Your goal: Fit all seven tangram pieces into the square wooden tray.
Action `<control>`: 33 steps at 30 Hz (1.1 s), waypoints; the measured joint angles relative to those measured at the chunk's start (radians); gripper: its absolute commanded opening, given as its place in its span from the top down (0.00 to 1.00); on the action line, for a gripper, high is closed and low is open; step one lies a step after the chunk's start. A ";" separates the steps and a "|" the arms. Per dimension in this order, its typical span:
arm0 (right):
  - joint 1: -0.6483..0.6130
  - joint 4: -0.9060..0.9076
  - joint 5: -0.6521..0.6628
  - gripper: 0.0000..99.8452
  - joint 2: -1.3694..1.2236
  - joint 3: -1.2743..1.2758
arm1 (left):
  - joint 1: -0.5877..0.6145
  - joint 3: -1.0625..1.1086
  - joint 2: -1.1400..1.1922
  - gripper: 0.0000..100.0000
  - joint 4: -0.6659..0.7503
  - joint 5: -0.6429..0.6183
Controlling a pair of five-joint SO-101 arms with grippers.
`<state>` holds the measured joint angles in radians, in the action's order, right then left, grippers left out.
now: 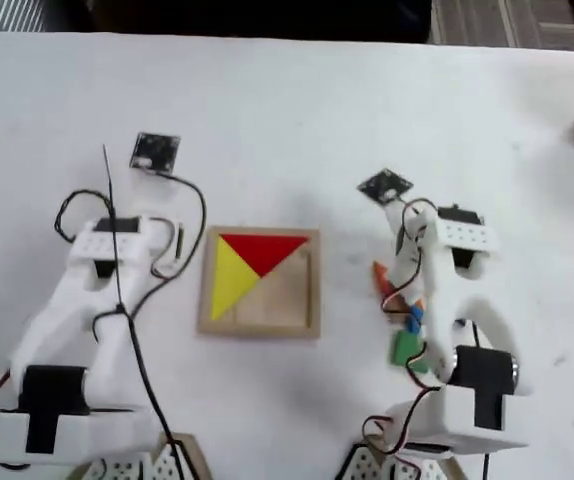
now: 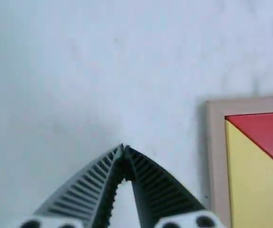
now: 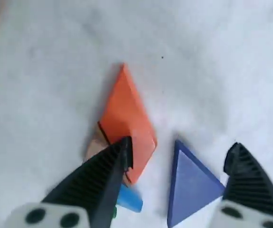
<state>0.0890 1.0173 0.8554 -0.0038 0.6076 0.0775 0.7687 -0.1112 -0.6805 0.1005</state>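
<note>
While my right gripper (image 3: pixel 180 147) gapes over the blue triangle (image 3: pixel 191 183), one jaw overlaps the orange piece (image 3: pixel 127 111) | risk — closing drags both | left gripper (image 2: pixel 124 151) closed beside tray (image 2: pixel 215 142)

White table (image 1: pixel 297 100) — dark backdrop (image 1: pixel 267 15) beyond

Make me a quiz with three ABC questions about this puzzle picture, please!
1. How many pieces lie in the tray? A two; B four; C seven.
2. Where is the orange piece? A inside the tray; B outside it, near the blue piece; C under the tray.
3. How is the left end effector? A wide open; B gripping a piece; C shut, holding nothing.

Answers:
1 A, since only the red piece and the yellow piece sit inside.
2 B, since the right wrist view shows the two close together on the white surface.
3 C, since its fingers meet at the tips with nothing between.
</note>
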 measured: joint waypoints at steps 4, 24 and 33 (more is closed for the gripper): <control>0.002 -0.037 0.029 0.69 0.006 0.031 | 0.000 0.000 0.000 0.97 0.000 0.000; -0.161 -0.061 -0.083 0.69 0.003 0.012 | 0.000 0.000 0.000 0.97 0.000 0.000; -0.181 0.129 -0.066 0.69 0.000 -0.094 | 0.000 0.000 0.000 0.97 0.000 0.000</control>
<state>-0.0921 1.1462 0.7894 -0.0038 0.5140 0.0775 0.7687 -0.1112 -0.6805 0.1005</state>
